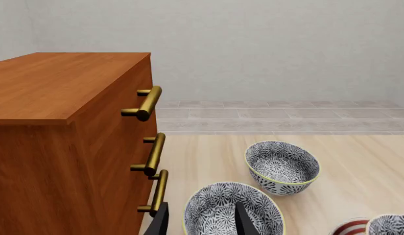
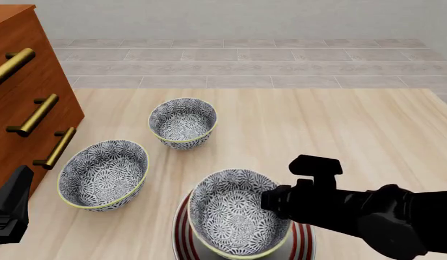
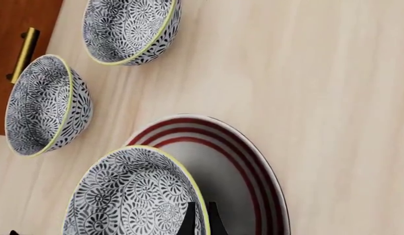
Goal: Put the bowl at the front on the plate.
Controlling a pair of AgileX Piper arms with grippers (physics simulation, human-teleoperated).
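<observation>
floral bowl [image 2: 234,219] – yellow-green rim – above red-ringed plate [image 3: 254,171].

three bowls [image 2: 182,122] [image 2: 104,174] [image 2: 238,219] — one plate [image 2: 304,240]

In front of me lies a pale wood-grain counter [image 2: 331,130]. On it rest the red-ringed white plate [image 2: 304,241] nearest me, two patterned bowls, one at the left [image 2: 104,174] and one farther back [image 2: 182,122], and a brown chest of drawers [image 2: 21,103] along the left edge.
</observation>
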